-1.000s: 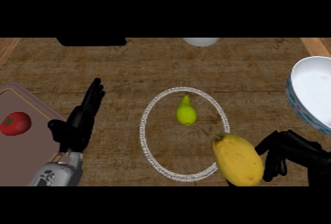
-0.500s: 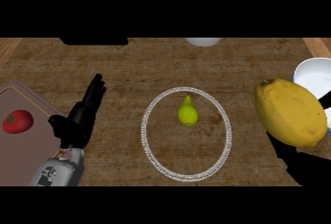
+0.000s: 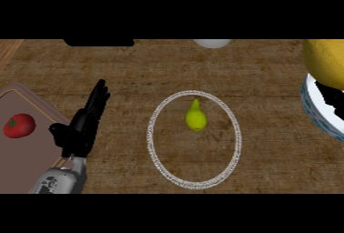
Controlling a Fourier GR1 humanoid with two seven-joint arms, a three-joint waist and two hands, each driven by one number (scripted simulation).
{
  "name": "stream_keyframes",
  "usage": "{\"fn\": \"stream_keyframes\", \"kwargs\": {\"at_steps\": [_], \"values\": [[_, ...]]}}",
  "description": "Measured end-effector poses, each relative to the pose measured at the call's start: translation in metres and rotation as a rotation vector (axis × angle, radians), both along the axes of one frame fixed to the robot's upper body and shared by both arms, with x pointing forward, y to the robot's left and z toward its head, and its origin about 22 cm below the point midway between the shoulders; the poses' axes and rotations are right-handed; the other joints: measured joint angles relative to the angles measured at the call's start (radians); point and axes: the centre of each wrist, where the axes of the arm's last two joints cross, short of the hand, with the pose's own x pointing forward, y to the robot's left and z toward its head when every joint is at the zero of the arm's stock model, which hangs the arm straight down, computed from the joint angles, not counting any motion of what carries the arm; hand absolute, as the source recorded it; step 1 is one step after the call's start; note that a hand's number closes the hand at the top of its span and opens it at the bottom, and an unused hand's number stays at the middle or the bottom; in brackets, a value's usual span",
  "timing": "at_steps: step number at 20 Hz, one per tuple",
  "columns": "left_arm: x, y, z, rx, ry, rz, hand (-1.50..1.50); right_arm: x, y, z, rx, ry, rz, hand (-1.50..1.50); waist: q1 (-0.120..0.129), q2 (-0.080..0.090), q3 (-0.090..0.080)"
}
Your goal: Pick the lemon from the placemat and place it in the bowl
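Note:
The big yellow lemon (image 3: 326,61) is up at the right edge, above the white bowl (image 3: 311,111), and partly cut off by the view's edge. My right hand (image 3: 333,98) shows only as black fingers just under the lemon, curled on it and covering part of the bowl. The round placemat (image 3: 153,136), a wood-coloured oval with a pale rim, lies mid-counter with a small yellow-green pear (image 3: 195,117) on it. My left hand (image 3: 84,124) rests open at the left, fingers straight and pointing away from me, apart from the placemat.
A brown cutting board (image 3: 30,154) at the left edge carries a red tomato (image 3: 18,125). A white round object (image 3: 212,43) and a dark object (image 3: 99,42) sit at the counter's far edge.
My right hand has carried the lemon up and to the right, from beside the placemat to over the bowl. The left hand and the pear have stayed put.

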Motion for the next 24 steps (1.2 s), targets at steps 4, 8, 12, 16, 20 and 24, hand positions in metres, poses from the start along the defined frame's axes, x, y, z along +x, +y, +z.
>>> {"fn": "stream_keyframes", "kwargs": {"at_steps": [4,8,12,16,20,24], "values": [[0.004,-0.003,0.004,0.000,-0.010,-0.008,0.00,0.022,-0.028,-0.002,-0.111,0.056,-0.084,1.50,0.001,0.002,0.000],[0.004,-0.001,0.004,-0.001,-0.010,-0.017,0.00,0.046,-0.057,-0.022,-0.216,0.108,-0.150,1.50,0.006,0.004,0.001],[0.005,-0.003,0.004,-0.003,-0.007,-0.011,0.00,0.066,-0.094,-0.036,-0.247,0.137,-0.203,1.50,0.004,0.003,0.001],[0.002,-0.006,0.000,-0.004,-0.006,-0.011,0.00,0.081,-0.120,-0.065,-0.269,0.164,-0.238,1.50,0.005,0.003,0.001],[0.000,0.000,0.004,0.003,-0.006,-0.010,0.00,0.090,-0.153,-0.093,-0.285,0.192,-0.265,1.50,0.006,0.002,0.001],[0.002,-0.007,-0.001,0.001,-0.005,-0.011,0.00,0.093,-0.177,-0.120,-0.263,0.258,-0.248,1.50,0.004,0.003,0.001]]}}
